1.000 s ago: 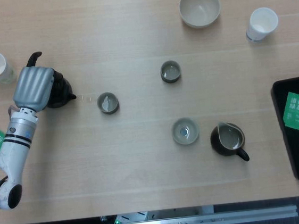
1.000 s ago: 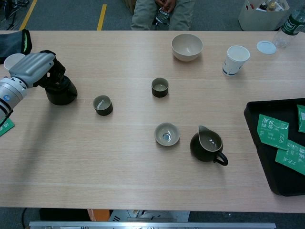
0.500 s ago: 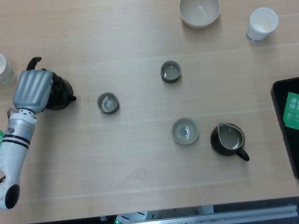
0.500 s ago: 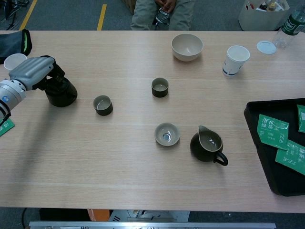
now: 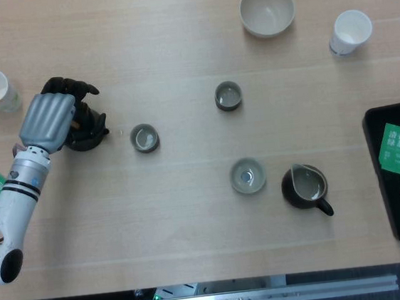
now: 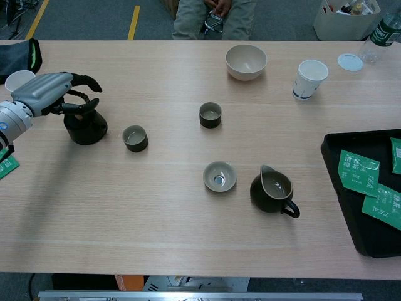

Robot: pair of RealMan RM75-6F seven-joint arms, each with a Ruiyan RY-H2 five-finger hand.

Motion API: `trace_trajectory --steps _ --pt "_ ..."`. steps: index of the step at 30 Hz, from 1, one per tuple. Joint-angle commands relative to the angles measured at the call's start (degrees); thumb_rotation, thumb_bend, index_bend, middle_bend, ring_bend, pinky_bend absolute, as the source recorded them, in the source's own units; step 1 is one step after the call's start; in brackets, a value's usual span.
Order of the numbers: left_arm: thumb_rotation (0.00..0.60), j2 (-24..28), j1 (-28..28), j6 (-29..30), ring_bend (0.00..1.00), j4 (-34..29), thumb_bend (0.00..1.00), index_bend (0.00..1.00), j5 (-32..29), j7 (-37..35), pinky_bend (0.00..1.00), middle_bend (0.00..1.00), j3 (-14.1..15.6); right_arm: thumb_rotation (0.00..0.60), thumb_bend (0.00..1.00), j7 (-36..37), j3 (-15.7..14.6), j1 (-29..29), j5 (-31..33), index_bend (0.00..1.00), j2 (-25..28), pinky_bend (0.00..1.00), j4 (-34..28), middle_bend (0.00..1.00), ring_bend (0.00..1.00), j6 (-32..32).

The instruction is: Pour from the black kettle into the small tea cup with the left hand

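My left hand [image 5: 48, 121] hovers over the black kettle [image 6: 85, 127] near the surface's left edge, fingers spread above its handle and no longer gripping it. The small tea cup [image 5: 144, 138] sits just beside it, within pouring reach, I judge.

Your head view looks straight down on the table [image 5: 192, 215]. Your chest view faces it obliquely from the front. Both share the left hand [image 5: 47, 122] and the tabletop to its right.
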Motion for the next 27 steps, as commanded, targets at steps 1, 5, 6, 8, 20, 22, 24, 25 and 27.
trace_trajectory --steps 1,5,6,8,20,22,24,25,27 --pt "0.191 2.22 0.39 1.94 0.15 -3.63 0.36 0.24 0.57 -0.69 0.11 0.24 -0.84 0.600 0.15 0.00 0.01 0.08 0.02 0.33 0.03 0.24 0.02 0.33 0.22 -0.14" --pt "0.361 5.04 1.41 4.33 0.15 -7.86 0.36 0.24 0.43 0.62 0.11 0.24 -1.34 0.600 0.15 -0.27 0.01 0.28 0.03 0.33 0.16 0.24 -0.01 0.33 0.22 -0.50" --pt "0.420 5.76 1.81 5.05 0.15 -8.94 0.36 0.24 0.12 1.38 0.11 0.24 -1.47 0.600 0.15 -0.45 0.05 0.32 0.10 0.33 0.21 0.24 -0.08 0.33 0.22 -0.58" --pt "0.555 7.46 3.21 7.30 0.15 -11.86 0.36 0.24 -1.25 3.50 0.11 0.24 -1.87 0.600 0.15 -1.01 0.15 0.42 0.23 0.33 0.28 0.24 -0.26 0.33 0.22 -0.72" --pt "0.600 14.34 14.06 24.19 0.15 -20.82 0.36 0.24 -0.31 10.97 0.11 0.24 0.54 0.600 0.15 -2.22 -0.75 1.32 -1.16 0.33 -0.53 0.24 -0.61 0.33 0.22 -2.26" --pt "0.600 15.45 15.99 26.35 0.15 -21.38 0.36 0.25 0.73 10.95 0.11 0.24 1.61 0.600 0.15 -2.44 -0.91 1.43 -1.35 0.33 -0.83 0.24 -0.62 0.33 0.22 -2.45" --pt "0.600 16.31 17.72 28.34 0.15 -21.98 0.36 0.25 1.31 10.97 0.11 0.24 2.32 0.600 0.15 -2.45 -0.96 1.50 -1.42 0.33 -0.97 0.24 -0.66 0.33 0.22 -2.53" --pt "0.600 16.79 18.58 29.27 0.15 -22.36 0.36 0.25 1.63 10.93 0.11 0.24 2.71 0.600 0.15 -2.44 -0.96 1.51 -1.45 0.33 -1.01 0.24 -0.66 0.33 0.22 -2.51" --pt "0.600 18.07 20.46 30.95 0.15 -23.47 0.36 0.25 2.22 10.82 0.11 0.24 3.70 0.600 0.15 -2.42 -1.02 1.54 -1.60 0.33 -1.05 0.24 -0.61 0.33 0.22 -2.43"
